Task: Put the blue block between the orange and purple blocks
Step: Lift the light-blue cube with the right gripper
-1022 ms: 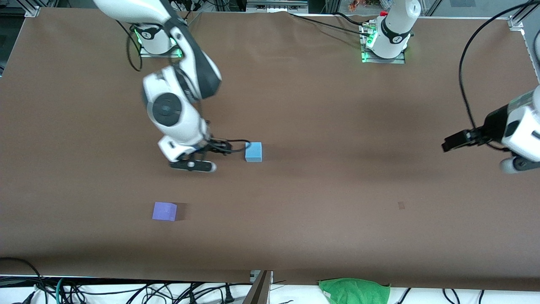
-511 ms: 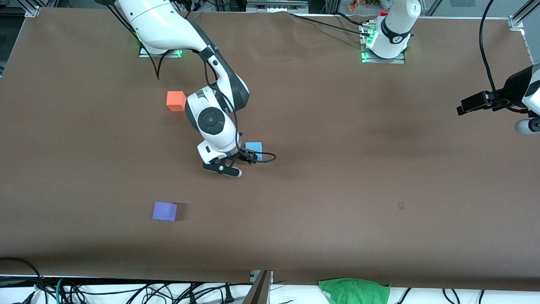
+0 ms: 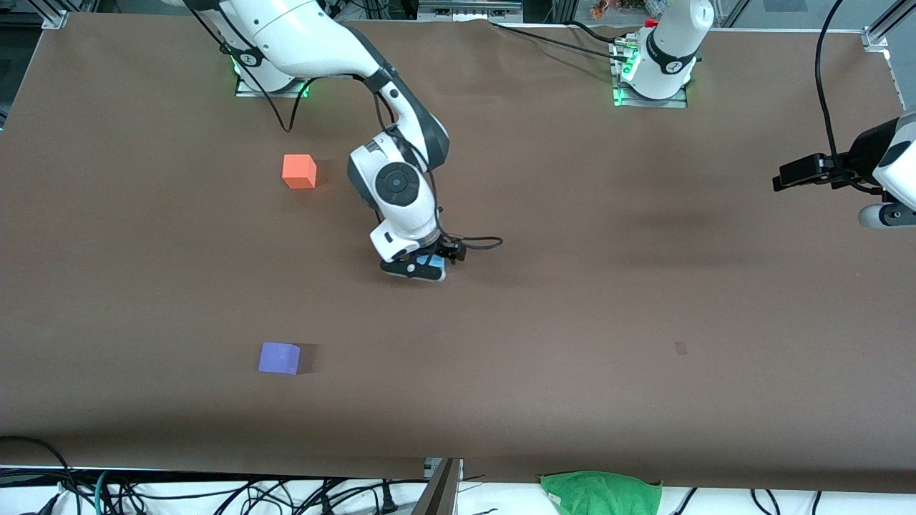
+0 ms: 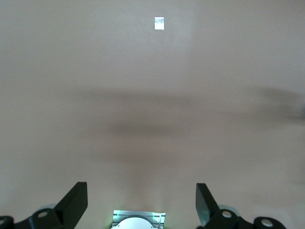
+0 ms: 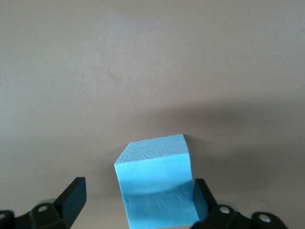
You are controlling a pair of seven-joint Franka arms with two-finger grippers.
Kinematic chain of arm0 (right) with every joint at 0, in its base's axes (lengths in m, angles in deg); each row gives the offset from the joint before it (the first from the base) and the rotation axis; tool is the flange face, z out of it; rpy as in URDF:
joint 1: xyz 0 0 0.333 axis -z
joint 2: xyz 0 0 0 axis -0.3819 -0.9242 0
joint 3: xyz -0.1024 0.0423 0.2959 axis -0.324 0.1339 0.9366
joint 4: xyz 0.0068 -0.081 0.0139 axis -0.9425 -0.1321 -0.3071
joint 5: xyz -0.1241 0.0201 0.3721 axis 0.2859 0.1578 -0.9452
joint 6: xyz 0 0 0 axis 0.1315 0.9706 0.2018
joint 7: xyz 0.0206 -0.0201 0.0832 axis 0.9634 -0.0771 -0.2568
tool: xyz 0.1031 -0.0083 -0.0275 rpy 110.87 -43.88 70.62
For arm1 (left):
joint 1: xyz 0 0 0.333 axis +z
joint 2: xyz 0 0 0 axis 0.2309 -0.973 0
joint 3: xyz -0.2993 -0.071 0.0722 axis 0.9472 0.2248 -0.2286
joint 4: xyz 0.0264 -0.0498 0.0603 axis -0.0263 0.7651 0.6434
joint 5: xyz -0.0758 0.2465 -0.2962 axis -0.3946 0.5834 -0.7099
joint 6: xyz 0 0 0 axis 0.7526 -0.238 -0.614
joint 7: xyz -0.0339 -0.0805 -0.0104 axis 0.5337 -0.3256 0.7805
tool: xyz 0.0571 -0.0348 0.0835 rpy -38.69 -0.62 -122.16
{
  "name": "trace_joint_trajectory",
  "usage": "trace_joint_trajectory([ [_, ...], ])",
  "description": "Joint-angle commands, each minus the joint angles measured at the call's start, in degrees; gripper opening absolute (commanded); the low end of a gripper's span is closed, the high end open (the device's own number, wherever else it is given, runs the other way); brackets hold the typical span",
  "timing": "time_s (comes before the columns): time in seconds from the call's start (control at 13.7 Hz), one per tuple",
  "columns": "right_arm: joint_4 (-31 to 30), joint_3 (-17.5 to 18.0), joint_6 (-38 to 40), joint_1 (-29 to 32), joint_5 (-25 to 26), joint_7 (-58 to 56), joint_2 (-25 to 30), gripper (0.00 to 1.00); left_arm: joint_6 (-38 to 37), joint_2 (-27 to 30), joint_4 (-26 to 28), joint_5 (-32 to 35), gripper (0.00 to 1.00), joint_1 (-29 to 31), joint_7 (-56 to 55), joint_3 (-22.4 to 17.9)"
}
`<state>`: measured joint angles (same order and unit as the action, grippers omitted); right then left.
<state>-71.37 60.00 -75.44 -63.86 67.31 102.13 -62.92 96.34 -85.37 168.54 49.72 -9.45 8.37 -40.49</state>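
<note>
the right gripper (image 3: 427, 266) is positioned low over the blue block (image 3: 434, 262) near the middle of the brown table (image 3: 572, 286). in the front view the wrist body and the fingers cover most of the block, so that only a small patch of light blue shows between the black parts. in the right wrist view the blue block (image 5: 158, 186) lies between the two black fingers (image 5: 71, 198); the fingers stand apart, one of them with a clear gap to the block and the other close against the block's edge, where contact cannot be confirmed. the block rests on the table surface and appears slightly turned relative to the line of the fingers. the orange block (image 3: 298, 172) sits on the table farther from the front camera than the blue block and toward the right arm's end of the table, well apart from the blue block. the purple block (image 3: 279, 357) sits nearer to the front camera, also toward the right arm's end, well apart from both other blocks. the space between the orange block and the purple block holds no cube. the left gripper (image 3: 787, 175) waits in the air over the left arm's end of the table. in the left wrist view its fingers (image 4: 74, 202) stand wide apart with nothing between them, above bare table surface. a folded green cloth (image 3: 600, 492) lies at the table edge nearest the front camera.
</note>
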Motion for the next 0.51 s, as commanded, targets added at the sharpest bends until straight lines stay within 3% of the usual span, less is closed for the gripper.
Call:
trace_joint_trajectory([
  [0.0,1.1,-0.3,-0.2,0.0,1.0,-3.7,-0.8,0.99,-0.6,-0.6,-0.5,1.0,1.0,2.1,1.9,0.3],
  [0.29,0.3,-0.4,0.0,0.4,0.9,-8.1,-0.8,0.99,-0.5,-1.3,-1.5,1.2,1.0,1.9,1.8,0.4],
  [0.44,0.3,-0.3,-0.3,0.3,0.9,-8.1,-1.0,0.99,-0.5,-1.2,-1.6,6.3,1.0,1.3,1.9,1.0],
])
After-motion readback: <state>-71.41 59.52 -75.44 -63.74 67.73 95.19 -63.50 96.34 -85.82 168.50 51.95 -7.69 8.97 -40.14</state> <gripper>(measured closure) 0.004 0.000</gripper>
